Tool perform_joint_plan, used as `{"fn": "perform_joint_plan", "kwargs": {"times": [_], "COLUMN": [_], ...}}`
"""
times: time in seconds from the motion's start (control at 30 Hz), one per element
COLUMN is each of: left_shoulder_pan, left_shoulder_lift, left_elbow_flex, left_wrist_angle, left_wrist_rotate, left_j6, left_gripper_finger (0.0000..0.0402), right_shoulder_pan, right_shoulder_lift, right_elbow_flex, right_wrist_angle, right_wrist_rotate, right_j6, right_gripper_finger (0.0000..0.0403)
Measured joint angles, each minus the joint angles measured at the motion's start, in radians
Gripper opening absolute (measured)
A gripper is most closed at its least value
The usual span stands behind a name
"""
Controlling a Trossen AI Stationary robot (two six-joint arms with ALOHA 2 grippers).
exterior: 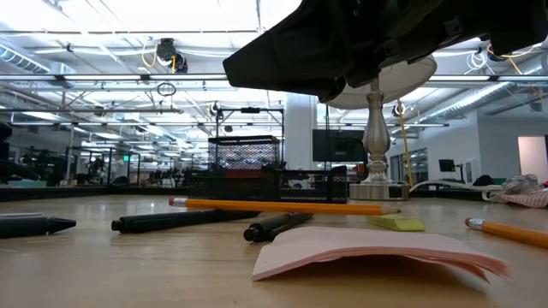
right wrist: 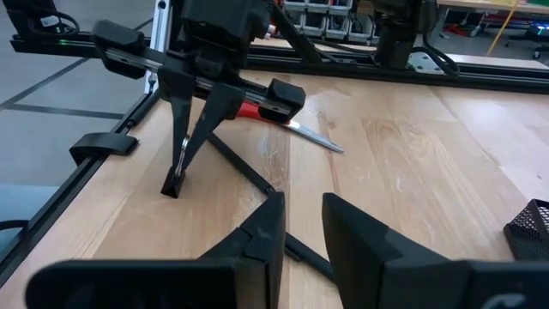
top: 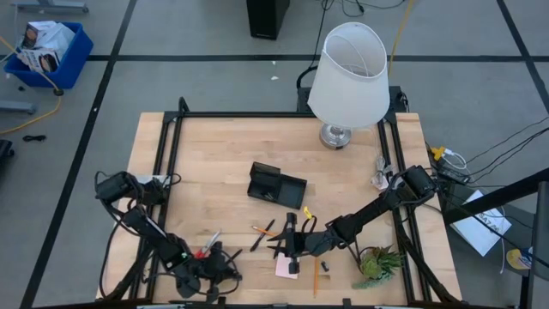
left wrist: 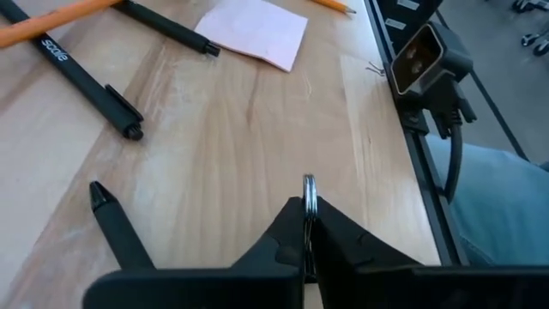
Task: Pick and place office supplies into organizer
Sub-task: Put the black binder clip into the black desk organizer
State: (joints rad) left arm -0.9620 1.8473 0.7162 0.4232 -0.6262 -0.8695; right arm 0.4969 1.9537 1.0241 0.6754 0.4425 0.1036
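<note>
My left gripper (left wrist: 307,210) stands near the table's near edge (top: 212,273), fingers pointing down, shut on a tiny clip-like bit with a silver wire loop (left wrist: 309,183). Red-handled scissors (right wrist: 257,110) lie just behind it. My right gripper (right wrist: 302,225) hovers open above the black pens (top: 264,236) and the pink sticky pad (top: 287,268), touching nothing. Orange pencils (exterior: 274,205) and a yellow-green eraser (exterior: 396,224) lie flat on the wood. The black organizer (top: 276,184) sits mid-table. My left gripper pinches the silver wire loop (left wrist: 309,183) between its two shut fingers, and the loop sticks out past their tips. The fingers (right wrist: 182,146) come from above, slanting down. A small black end (right wrist: 174,186) is at the wood; I cannot tell whether it rests there.
A white-shaded lamp (top: 347,77) stands at the table's far right. A small green plant (top: 377,262) is near the right arm at the near right edge. A black frame rail (left wrist: 412,129) carrying a small camera (left wrist: 425,56) runs along the table's near edge.
</note>
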Motion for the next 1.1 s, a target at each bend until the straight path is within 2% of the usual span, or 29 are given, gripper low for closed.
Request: {"fn": "perform_joint_plan", "kwargs": {"times": [0.13, 0.37, 0.5, 0.6, 0.73, 0.87, 1.0, 1.1], "left_shoulder_pan": [0.013, 0.075, 0.124, 0.16, 0.22, 0.276, 0.336, 0.384], "left_shoulder_lift": [0.0, -0.008, -0.036, -0.072, -0.142, -0.231, -0.319, -0.372], "left_elbow_flex": [0.0, -0.001, -0.001, -0.001, -0.001, -0.002, -0.001, -0.001], "left_wrist_angle": [0.0, -0.001, -0.004, -0.008, -0.029, -0.148, -0.248, -0.304], "left_wrist_rotate": [0.0, -0.05, -0.054, -0.055, -0.056, -0.075, -0.108, -0.117], "left_j6": [0.029, 0.084, 0.11, 0.154, 0.256, 0.328, 0.361, 0.373], "left_gripper_finger": [0.0033, 0.0008, 0.0022, 0.0031, 0.0015, 0.0011, 0.0023, 0.0012], "right_shoulder_pan": [0.0, 0.0, 0.0, 0.0, 0.0, 0.004, 0.008, 0.008], "right_shoulder_lift": [0.0, 0.0, 0.0, 0.0, 0.0, 0.0, 0.0, 0.0], "right_elbow_flex": [0.0, 0.0, 0.0, 0.0, 0.0, 0.0, 0.0, 0.0], "right_wrist_angle": [0.0, 0.0, 0.001, 0.001, 0.01, 0.006, -0.002, 0.001], "right_wrist_rotate": [0.0, 0.0, 0.001, 0.002, 0.044, 0.109, 0.114, 0.114], "right_j6": [0.0, 0.0, 0.0, -0.002, -0.019, -0.02, -0.034, -0.037], "right_gripper_finger": [0.0073, 0.0073, 0.0073, 0.0073, 0.0073, 0.0073, 0.0073, 0.0073]}}
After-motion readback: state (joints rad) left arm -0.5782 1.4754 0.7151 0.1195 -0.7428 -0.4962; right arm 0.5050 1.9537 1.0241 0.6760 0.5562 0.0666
